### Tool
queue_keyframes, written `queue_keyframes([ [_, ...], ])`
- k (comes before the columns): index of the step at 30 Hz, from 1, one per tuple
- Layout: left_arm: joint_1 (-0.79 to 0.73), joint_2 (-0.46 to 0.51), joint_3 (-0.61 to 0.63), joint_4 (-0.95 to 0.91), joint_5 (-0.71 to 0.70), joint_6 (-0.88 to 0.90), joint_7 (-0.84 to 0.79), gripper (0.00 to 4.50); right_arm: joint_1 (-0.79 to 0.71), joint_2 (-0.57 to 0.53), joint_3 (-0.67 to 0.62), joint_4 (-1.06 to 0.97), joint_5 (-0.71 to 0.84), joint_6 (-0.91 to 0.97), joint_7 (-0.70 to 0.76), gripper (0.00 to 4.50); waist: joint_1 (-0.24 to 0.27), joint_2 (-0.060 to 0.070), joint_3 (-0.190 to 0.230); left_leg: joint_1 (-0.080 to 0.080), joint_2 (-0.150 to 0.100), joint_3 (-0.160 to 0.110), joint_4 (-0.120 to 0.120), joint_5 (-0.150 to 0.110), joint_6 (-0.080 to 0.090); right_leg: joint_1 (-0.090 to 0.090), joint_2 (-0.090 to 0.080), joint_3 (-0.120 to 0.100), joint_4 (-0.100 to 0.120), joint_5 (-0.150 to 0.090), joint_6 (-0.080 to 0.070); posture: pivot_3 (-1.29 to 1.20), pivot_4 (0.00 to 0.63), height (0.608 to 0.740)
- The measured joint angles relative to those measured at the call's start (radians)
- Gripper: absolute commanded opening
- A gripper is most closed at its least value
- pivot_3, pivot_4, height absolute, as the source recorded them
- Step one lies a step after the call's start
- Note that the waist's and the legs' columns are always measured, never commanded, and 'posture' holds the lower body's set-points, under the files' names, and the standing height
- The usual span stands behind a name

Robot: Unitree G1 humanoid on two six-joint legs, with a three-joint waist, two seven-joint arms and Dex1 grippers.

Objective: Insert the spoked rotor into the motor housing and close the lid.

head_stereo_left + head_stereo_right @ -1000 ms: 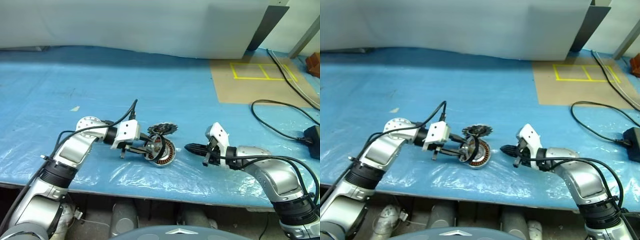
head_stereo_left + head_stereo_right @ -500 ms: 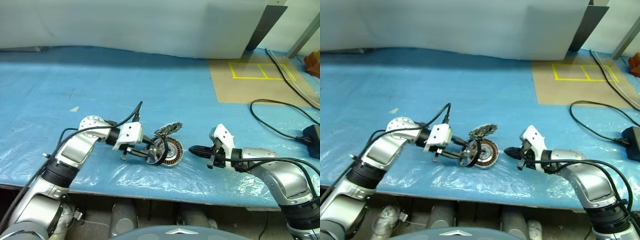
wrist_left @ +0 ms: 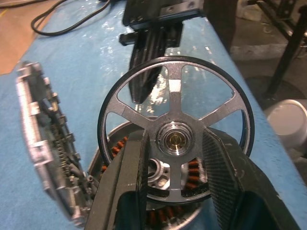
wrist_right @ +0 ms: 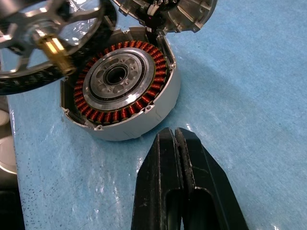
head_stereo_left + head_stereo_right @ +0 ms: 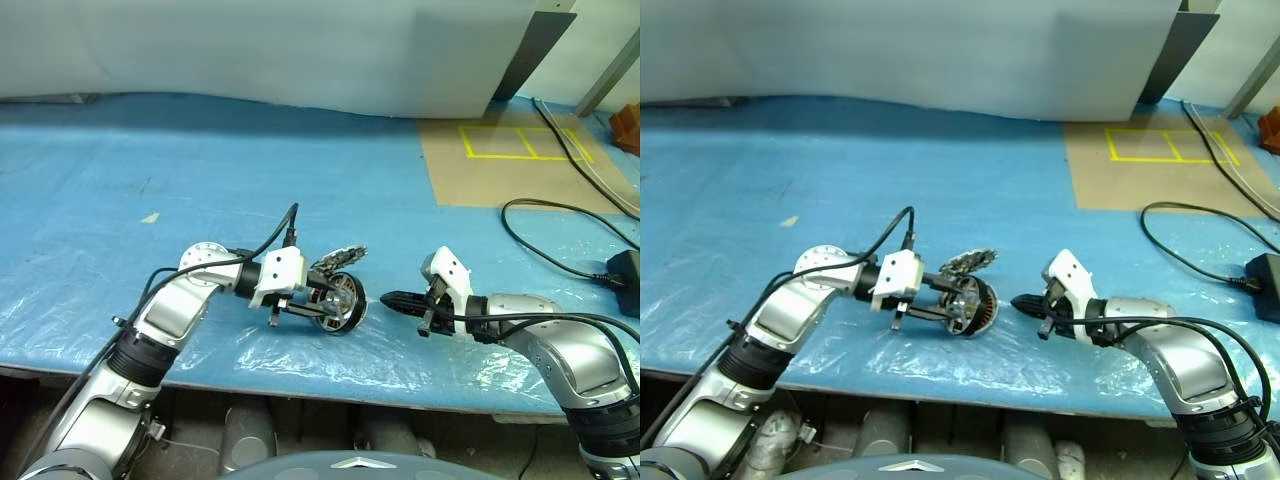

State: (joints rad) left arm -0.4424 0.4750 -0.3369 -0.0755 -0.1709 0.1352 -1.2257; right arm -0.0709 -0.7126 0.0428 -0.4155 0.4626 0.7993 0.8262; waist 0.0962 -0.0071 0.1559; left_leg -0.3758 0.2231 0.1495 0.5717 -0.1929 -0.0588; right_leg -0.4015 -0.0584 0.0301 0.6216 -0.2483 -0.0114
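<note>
Left pincer (image 3: 175, 158) has the spoked rotor (image 3: 175, 127) clamped, upright, right over the motor housing (image 4: 122, 86) on the worktop (image 5: 200, 170). Lid (image 4: 165, 12) leans against the housing. Right pincer (image 4: 177, 163) sits closed nearby, empty.

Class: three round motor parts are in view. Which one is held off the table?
The spoked rotor, gripped by the left gripper. The motor housing and lid are ungripped.

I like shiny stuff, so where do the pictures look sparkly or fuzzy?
Left eye view: white glare streaks on the wrinkly plastic sheet along the table's near edge. Left wrist view: the wheel is sharp, the left pincer's fingers up close look soft, and the jagged lid is a bit fuzzy. Right wrist view: the copper coils in the motor gleam.
</note>
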Motion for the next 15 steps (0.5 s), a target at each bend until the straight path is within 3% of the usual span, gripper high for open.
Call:
queue_keyframes([
  [15,-0.025,0.050,-0.027,0.019,0.036,-0.086,-0.017,1.46,0.020,-0.002,0.000,-0.033,0.010,0.029,-0.023,0.00,-0.001,0.001,-0.001,0.001,0.000,0.000,0.000,0.000,0.000,0.000,0.000,0.000,0.000,0.000,0.000,0.00,0.150,0.740],
])
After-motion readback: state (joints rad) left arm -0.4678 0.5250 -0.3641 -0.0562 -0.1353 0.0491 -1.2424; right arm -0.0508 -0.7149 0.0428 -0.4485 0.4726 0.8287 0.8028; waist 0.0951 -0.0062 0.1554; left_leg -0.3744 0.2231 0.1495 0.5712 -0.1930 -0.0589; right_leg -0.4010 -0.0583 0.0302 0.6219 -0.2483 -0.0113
